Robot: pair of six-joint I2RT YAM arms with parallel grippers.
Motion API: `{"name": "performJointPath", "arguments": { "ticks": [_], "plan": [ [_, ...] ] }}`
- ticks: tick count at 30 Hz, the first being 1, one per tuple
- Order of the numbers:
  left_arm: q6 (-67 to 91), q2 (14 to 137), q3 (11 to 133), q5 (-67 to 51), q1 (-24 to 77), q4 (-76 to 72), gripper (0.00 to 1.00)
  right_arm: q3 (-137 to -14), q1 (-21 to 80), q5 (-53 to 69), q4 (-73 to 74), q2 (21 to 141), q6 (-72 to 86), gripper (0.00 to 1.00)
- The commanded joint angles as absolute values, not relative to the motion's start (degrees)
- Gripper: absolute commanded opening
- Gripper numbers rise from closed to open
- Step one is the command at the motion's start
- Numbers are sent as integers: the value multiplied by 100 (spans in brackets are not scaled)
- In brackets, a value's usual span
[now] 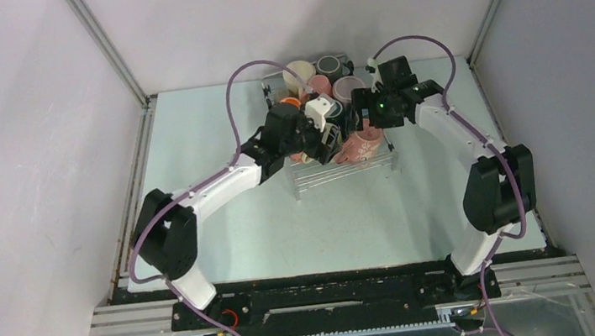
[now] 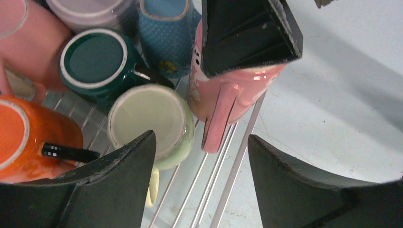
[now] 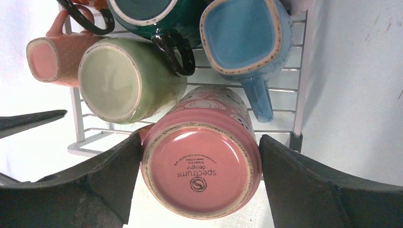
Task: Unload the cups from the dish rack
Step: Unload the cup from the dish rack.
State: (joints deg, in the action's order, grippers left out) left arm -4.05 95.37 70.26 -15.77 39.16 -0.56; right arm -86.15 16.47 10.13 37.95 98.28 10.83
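Note:
The dish rack (image 1: 345, 173) stands mid-table with several cups upside down on its wires. My right gripper (image 3: 199, 142) is shut on a pink cup (image 3: 202, 171), one finger on each side of its base. Behind it sit a pale green cup (image 3: 119, 80), a blue cup (image 3: 242, 33) and a dark teal cup (image 3: 152, 12). My left gripper (image 2: 202, 137) hangs open over the rack wires (image 2: 237, 161), just below that pink cup's (image 2: 223, 90) handle. Its left finger overlaps the pale green cup (image 2: 147, 118). An orange cup (image 2: 28, 137) lies to the left.
More cups (image 1: 319, 74) cluster at the rack's far end near the back wall. The two arms meet over the rack, wrists close together. The pale table (image 1: 225, 227) is fenced by walls and metal rails on three sides.

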Motion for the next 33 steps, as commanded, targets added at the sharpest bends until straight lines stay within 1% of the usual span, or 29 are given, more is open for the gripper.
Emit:
{"name": "performJointPath", "arguments": {
  "ticks": [1, 11, 23, 29, 33],
  "plan": [
    [-884, 9777, 7711, -1766, 4079, -37, 77, -8496, 1527, 1490, 3525, 9261, 1232, 63],
    [-1159, 10333, 8261, -1782, 4259, 419, 69, -8359, 1371, 1620, 3522, 9185, 1222, 63],
    [-1384, 10961, 8851, -1470, 4467, 757, 57, -8274, 1236, 1686, 3527, 9175, 1195, 64],
    [-1406, 11123, 8955, -1394, 4537, 848, 46, -8228, 1205, 1718, 3524, 9113, 1191, 64],
    [-1439, 11178, 8988, -1347, 4582, 885, 36, -8233, 1196, 1785, 3500, 9107, 1217, 65]
  ]
}}
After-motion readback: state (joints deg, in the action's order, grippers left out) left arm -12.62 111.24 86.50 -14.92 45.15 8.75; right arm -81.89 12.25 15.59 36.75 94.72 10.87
